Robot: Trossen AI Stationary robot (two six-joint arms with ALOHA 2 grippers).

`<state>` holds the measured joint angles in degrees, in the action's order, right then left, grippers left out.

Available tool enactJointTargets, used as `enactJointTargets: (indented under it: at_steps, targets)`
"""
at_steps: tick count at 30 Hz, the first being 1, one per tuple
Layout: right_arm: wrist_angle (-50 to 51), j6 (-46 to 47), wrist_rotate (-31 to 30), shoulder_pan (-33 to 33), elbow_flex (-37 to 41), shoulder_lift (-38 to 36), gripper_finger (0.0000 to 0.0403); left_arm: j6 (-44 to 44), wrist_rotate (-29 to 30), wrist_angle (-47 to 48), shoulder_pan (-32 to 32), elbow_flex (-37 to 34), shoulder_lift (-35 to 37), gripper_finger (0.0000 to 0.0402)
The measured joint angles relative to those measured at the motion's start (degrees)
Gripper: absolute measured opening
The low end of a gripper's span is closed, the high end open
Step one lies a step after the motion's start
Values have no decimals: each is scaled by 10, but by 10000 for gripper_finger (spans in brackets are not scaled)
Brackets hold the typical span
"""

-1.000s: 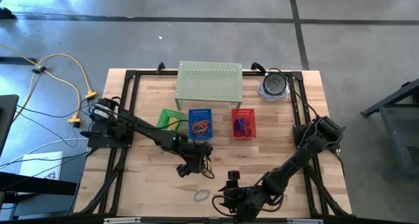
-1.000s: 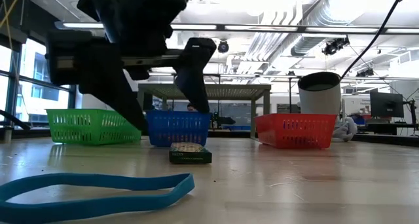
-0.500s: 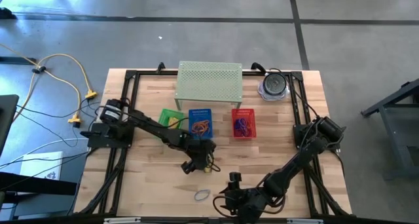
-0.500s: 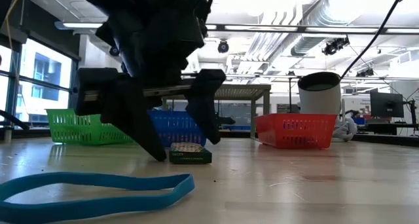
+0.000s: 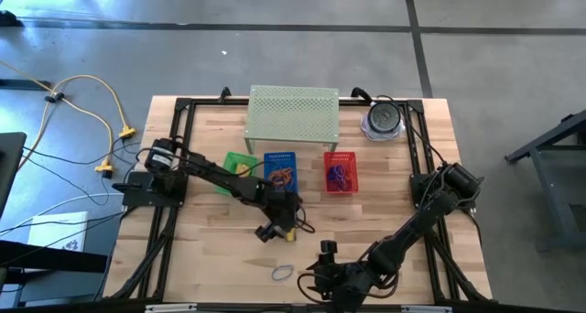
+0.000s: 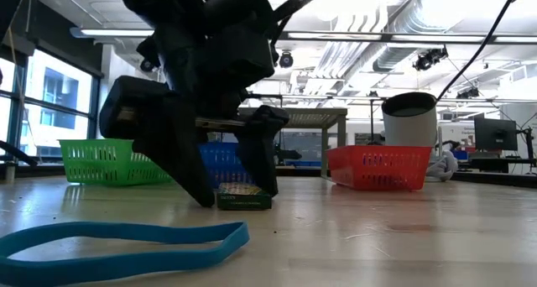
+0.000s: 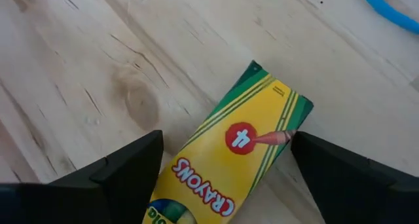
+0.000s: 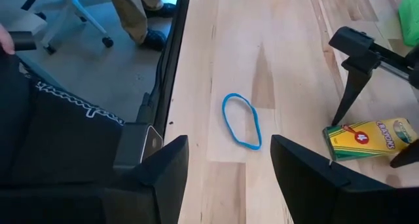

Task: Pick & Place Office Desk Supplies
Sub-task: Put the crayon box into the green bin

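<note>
Straddling yellow Crayons box at frame centre: left claw, spread wide, on tabletop. Right claw parted, empty, lower centre.

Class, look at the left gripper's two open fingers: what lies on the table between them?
A yellow crayon box lies flat between the left gripper's fingers, clearest in the left wrist view; the right wrist view shows it too.

"CRAYONS" and a "4" in a red circle on the yellow-green packet.
</note>
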<state>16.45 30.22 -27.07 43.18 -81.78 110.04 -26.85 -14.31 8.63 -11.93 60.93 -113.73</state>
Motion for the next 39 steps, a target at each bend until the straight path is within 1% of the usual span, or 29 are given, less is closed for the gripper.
enactJointTargets:
  at_steps: [4, 13, 16, 19, 24, 26, 31, 32, 34, 39]
  targets:
    - [0, -2, 0, 0, 0, 0, 205, 22, 6, 7, -7, 0, 0, 293]
    - [1, -7, 0, 0, 0, 0, 205, 28, 5, 11, -11, -1, 0, 171]
    - [1, -15, 0, 0, 0, 0, 205, 30, 8, 10, -15, -1, 1, 148]
    - [1, -16, 0, 0, 0, 0, 205, 42, 14, 4, -20, -3, 4, 146]
    - [1, -20, 0, 0, 0, 0, 205, 67, 29, 2, -33, -4, 16, 165]
    - [1, -20, 1, 0, 0, 0, 205, 85, 49, 5, -42, -4, 25, 164]
    - [1, -20, 2, 0, 0, 0, 205, 108, 127, 23, -70, -4, 66, 152]
    - [1, -20, 2, 0, 0, 0, 205, 120, 133, 34, -75, -5, 74, 151]
    - [1, -20, 2, 0, 0, 0, 205, 174, 128, 57, -84, -5, 84, 150]
    - [1, -17, 3, 0, 0, 0, 205, 291, 131, 88, -105, -4, 87, 150]
